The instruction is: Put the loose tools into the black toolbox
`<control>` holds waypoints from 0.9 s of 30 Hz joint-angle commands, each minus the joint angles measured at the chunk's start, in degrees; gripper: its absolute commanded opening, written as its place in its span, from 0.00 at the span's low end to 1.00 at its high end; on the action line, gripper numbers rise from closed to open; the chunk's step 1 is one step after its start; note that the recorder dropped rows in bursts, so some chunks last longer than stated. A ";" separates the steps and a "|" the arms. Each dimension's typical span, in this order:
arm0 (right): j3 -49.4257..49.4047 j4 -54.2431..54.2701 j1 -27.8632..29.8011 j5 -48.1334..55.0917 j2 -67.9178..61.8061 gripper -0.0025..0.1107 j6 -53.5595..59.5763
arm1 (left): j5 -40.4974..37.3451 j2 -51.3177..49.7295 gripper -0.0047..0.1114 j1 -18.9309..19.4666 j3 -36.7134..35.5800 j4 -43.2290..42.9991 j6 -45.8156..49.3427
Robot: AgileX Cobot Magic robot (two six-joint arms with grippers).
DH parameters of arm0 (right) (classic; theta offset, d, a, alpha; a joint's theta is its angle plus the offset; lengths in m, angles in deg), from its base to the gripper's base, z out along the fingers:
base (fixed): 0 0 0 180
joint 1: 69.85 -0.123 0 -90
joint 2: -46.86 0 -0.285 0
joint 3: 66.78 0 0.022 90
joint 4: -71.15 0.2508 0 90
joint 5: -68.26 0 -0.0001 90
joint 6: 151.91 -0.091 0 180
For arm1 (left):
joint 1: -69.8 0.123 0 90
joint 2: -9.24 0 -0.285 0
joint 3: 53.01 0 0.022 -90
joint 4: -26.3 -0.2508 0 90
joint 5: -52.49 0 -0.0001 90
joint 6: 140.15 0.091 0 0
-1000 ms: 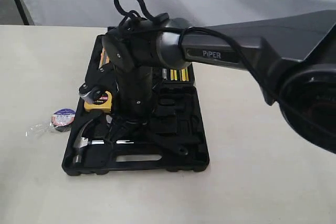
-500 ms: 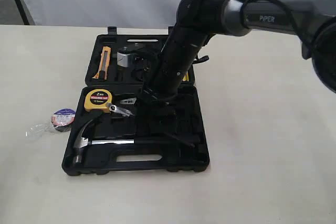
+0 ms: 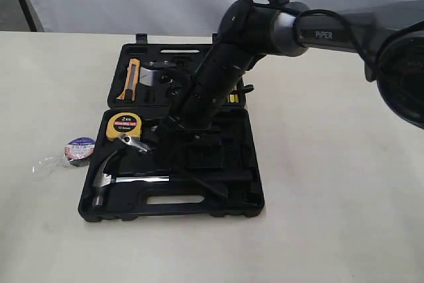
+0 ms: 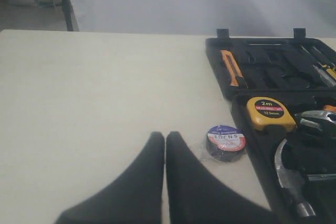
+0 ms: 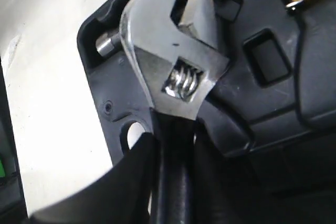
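Note:
The black toolbox (image 3: 255,200) lies open on the table. In its front half rests the claw hammer (image 3: 106,178), which the left wrist view also catches (image 4: 290,178). My right gripper (image 3: 173,128) hovers over the front half, shut on the black handle of the adjustable wrench (image 5: 173,61). The wrench's silver head (image 3: 136,143) points toward the tape measure. In the right wrist view the right gripper (image 5: 173,141) clamps that handle from both sides. The wrapped tape roll (image 3: 80,149) lies on the table left of the box. My left gripper (image 4: 165,136) is shut and empty, high above the table.
A yellow tape measure (image 3: 124,126) sits in the box beside the wrench head. An orange-handled knife (image 3: 132,77) and other small tools fill the back half. A white backdrop hangs behind the table. The right arm crosses over the box's back half.
The right arm has tilted to the right, uncovering more of the box. The wrench head has since shifted left toward the tape measure and hammer. The tape roll has not moved.

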 commanded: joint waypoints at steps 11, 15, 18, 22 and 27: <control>0.03 -5.30 -0.41 -4.56 6.01 0.43 -3.08 | 0.97 0.46 0.05 0.19 -0.53 0.78 -0.59; 0.03 -20.24 -4.95 -7.05 9.91 0.43 -14.61 | 0.97 0.46 0.05 0.19 -0.53 0.78 -0.59; 0.03 -35.39 -9.87 -7.11 10.92 0.43 -25.38 | 0.97 0.46 0.05 0.19 -0.53 0.78 -0.59; 0.03 -45.70 -15.05 -7.38 10.02 0.43 -34.46 | 0.97 0.46 0.05 0.19 -0.53 0.78 -0.59; 0.03 -46.93 -18.36 -7.26 7.51 0.43 -34.46 | 0.97 0.46 0.05 0.19 -0.53 0.78 -0.59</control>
